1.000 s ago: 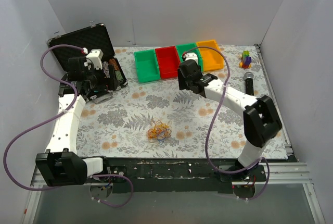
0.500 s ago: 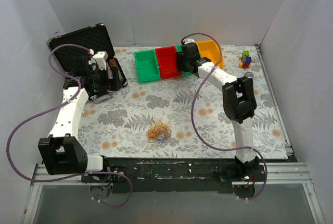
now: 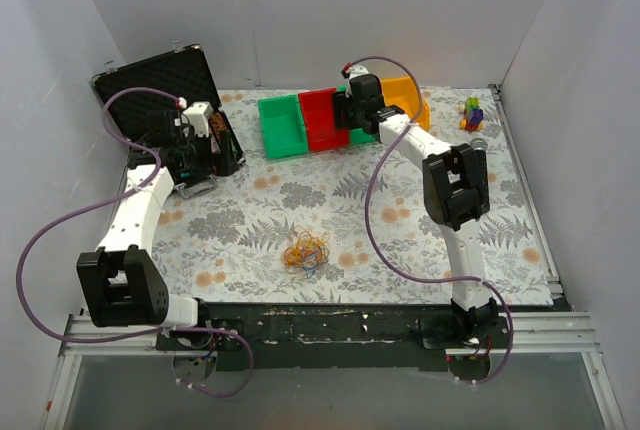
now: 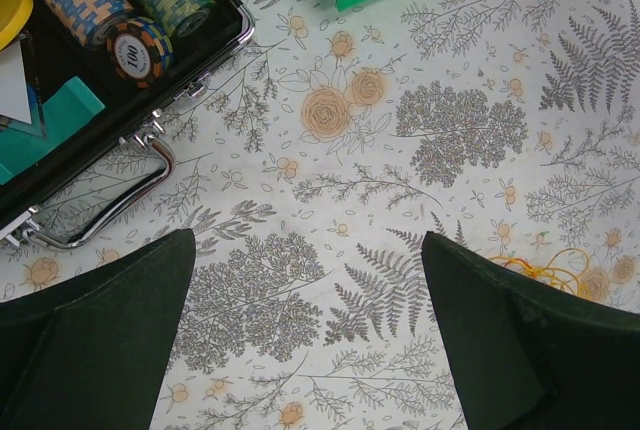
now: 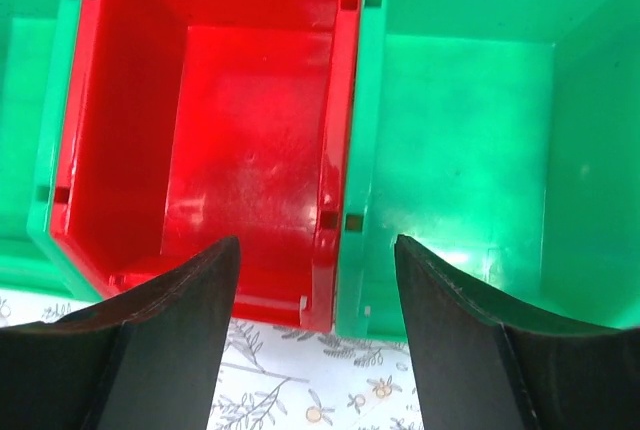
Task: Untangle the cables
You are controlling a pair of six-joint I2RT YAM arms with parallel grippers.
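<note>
The cables (image 3: 306, 250) are a small clump of thin orange, yellow, red and blue loops on the floral cloth, near the front middle. A few yellow and orange loops show at the right edge of the left wrist view (image 4: 548, 268), partly behind my finger. My left gripper (image 3: 196, 155) (image 4: 308, 240) is open and empty above the cloth beside the black case, far left of the clump. My right gripper (image 3: 358, 118) (image 5: 317, 242) is open and empty over the near edge of the red and green bins, far behind the clump.
An open black case (image 3: 160, 80) with poker chips (image 4: 140, 48) lies at the back left. A row of bins stands at the back: green (image 3: 282, 126), red (image 5: 250, 120), green (image 5: 470, 150), orange (image 3: 408, 100). A microphone (image 3: 479, 158) and a block toy (image 3: 472, 112) lie at the right.
My right arm has stretched back and left until its gripper is over the bins. My left gripper has shifted slightly right, next to the case. The cables have not moved.
</note>
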